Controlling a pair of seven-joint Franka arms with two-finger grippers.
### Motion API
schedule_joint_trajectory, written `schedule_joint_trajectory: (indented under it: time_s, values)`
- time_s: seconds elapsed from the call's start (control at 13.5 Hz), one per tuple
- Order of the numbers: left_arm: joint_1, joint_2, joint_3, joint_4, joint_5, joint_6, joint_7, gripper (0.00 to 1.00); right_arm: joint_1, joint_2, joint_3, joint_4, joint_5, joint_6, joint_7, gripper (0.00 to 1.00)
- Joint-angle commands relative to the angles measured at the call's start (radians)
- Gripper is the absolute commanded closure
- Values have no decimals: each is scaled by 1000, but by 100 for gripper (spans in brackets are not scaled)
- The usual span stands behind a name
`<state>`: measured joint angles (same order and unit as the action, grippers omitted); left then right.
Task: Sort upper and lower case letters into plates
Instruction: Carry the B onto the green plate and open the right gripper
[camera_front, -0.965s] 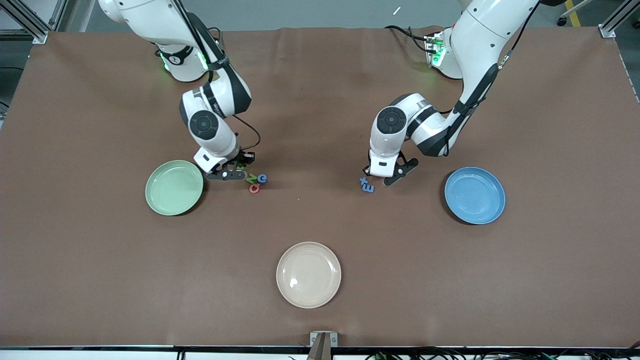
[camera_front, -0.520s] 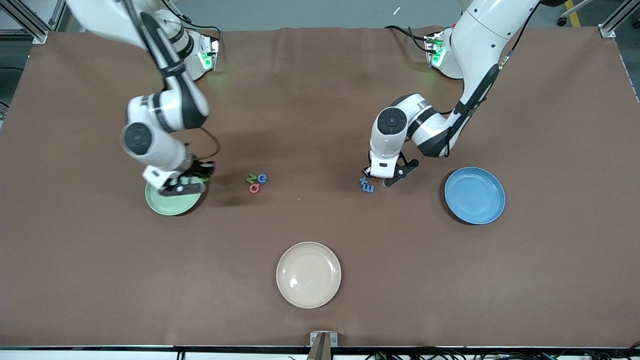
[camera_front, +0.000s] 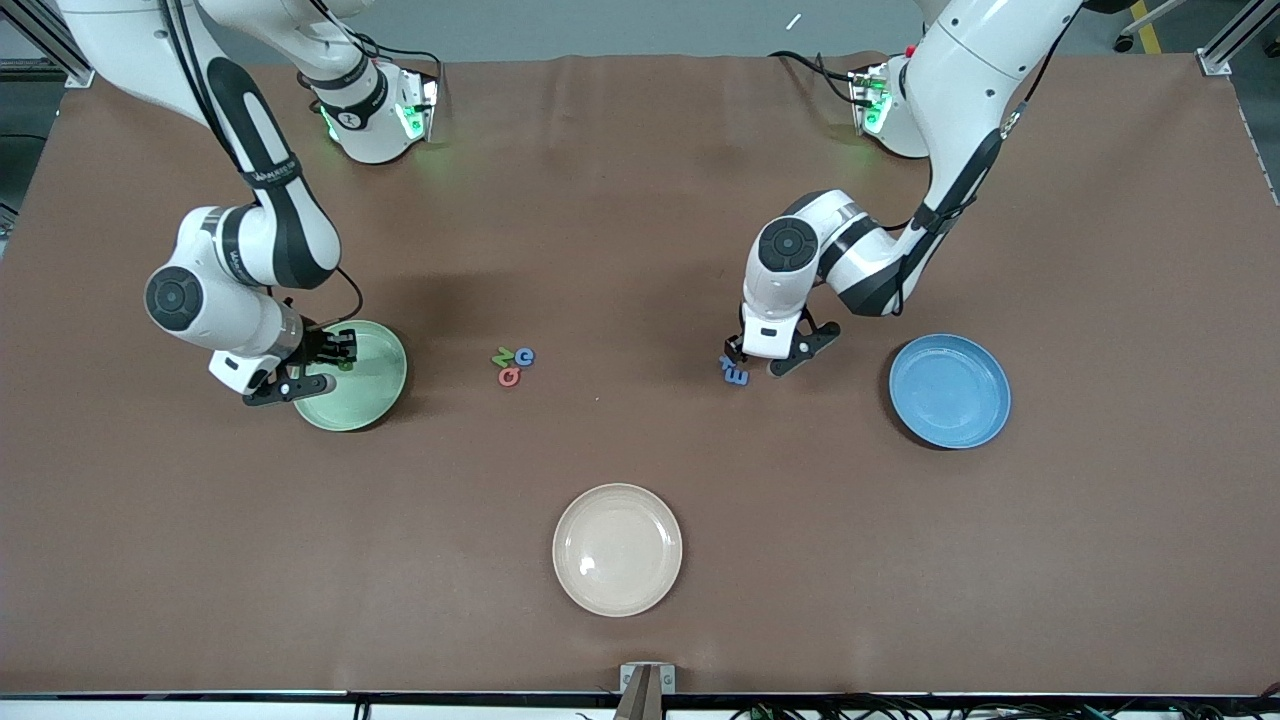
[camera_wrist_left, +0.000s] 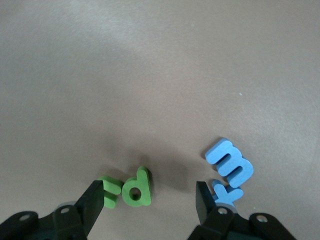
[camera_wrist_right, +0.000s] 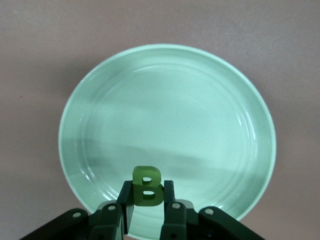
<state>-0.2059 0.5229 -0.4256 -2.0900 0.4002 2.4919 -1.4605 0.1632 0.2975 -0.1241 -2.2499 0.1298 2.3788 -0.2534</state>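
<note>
Green foam, a capital B (camera_wrist_right: 147, 186), stood pinched upright between the fingers of the right gripper (camera_front: 318, 362), which hung over the green plate (camera_front: 375, 385), above the rim toward the right arm's end of the table. The wrist view showed the plate's bowl spread straight below and ahead of the letter, so a release there would likely land it inside; a small carry toward the centre would make that surer.

Across the table, the left gripper (camera_front: 762, 362) sat low over the cloth with its jaws spread and nothing between them. Two green letters, one a d (camera_wrist_left: 136, 187), lay just inside one finger, and a blue m (camera_wrist_left: 230, 163) with another blue letter lay by the other. The blue plate (camera_front: 950, 391) stood empty, toward the left arm's end.

Half hidden by the fingers, the second green letter and the second blue one could not be read. Three more letters (camera_front: 513, 365) lay clustered between the arms, too small to make out.
</note>
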Motion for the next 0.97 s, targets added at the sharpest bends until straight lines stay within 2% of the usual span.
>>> schedule_joint_trajectory:
  time_s: [0.0,0.07,0.15,0.22,0.3,0.37,0.52,0.67,0.89]
  values:
    - [10,-11,-5,-1,20,-15,81,17,-27,44,18,-8,2,26,-9,98]
    - [10,-11,-5,-2,20,-15,103,16,-27,57,18,-8,4,26,-9,97]
    - [10,-11,-5,-4,20,-15,127,15,-27,61,18,-8,4,26,-9,92]
    - [11,-14,-5,-10,20,-15,164,15,-27,63,18,-8,4,22,-9,76]
    - [17,-18,-5,-12,20,-15,223,15,-27,63,18,-7,4,19,-7,33]
    - [22,-21,-7,-18,20,-15,303,15,-30,61,18,-5,4,16,-6,0]
    - [23,-31,-10,-28,20,-15,478,15,-28,48,20,7,4,-15,3,0]
    - [25,-34,-18,-42,20,-13,630,15,-18,32,26,76,4,-132,41,0]
    - [42,-49,-28,-61,20,-7,782,14,71,16,26,142,4,-233,254,0]
